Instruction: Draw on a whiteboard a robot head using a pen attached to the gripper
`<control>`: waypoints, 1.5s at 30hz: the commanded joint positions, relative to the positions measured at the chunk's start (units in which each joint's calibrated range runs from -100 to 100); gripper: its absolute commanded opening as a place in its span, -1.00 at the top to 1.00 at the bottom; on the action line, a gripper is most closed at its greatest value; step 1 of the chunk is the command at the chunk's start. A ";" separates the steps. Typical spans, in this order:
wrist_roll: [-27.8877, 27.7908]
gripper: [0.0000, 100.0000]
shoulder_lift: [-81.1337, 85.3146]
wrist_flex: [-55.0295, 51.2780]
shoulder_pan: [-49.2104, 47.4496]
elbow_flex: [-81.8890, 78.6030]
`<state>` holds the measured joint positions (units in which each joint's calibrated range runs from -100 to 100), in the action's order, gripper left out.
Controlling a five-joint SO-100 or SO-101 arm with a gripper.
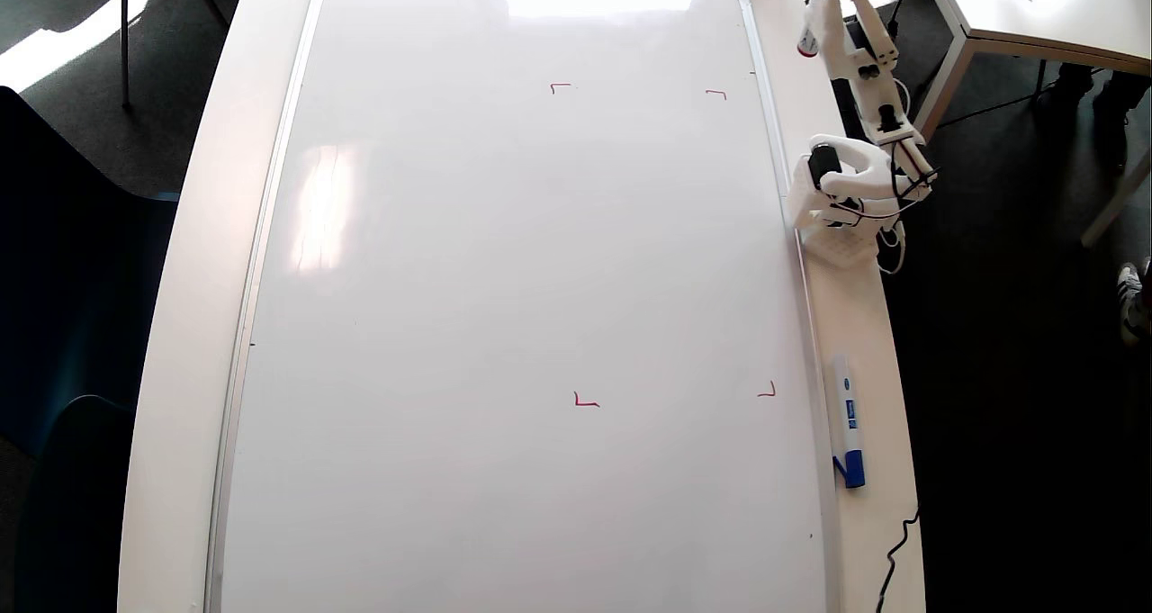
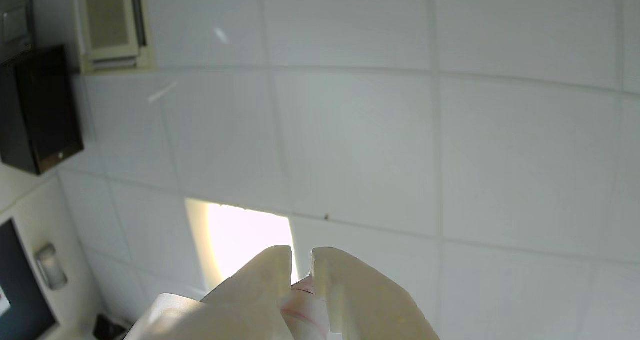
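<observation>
- No robot head drawn yet — the whiteboard (image 1: pixel 504 280) is bare between its corner marks (image 1: pixel 560 86)
- The gripper (image 1: pixel 814 32), parked off-board at two o'clock, has its jaws pinched narrow on the pen (image 2: pixel 300 305)
- Next move — swing toward nine o'clock and lower the tip

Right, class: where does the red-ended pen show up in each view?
Overhead view: the pen is at top right, just off the whiteboard's right frame.
Wrist view: bottom centre, wedged between the fingers.
Shared landmark: the white gripper clamping it.
</observation>
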<state>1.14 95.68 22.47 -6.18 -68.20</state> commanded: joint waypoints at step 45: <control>-0.28 0.99 -49.52 -1.35 -0.41 22.13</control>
<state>1.08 46.29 21.45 -6.49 -47.46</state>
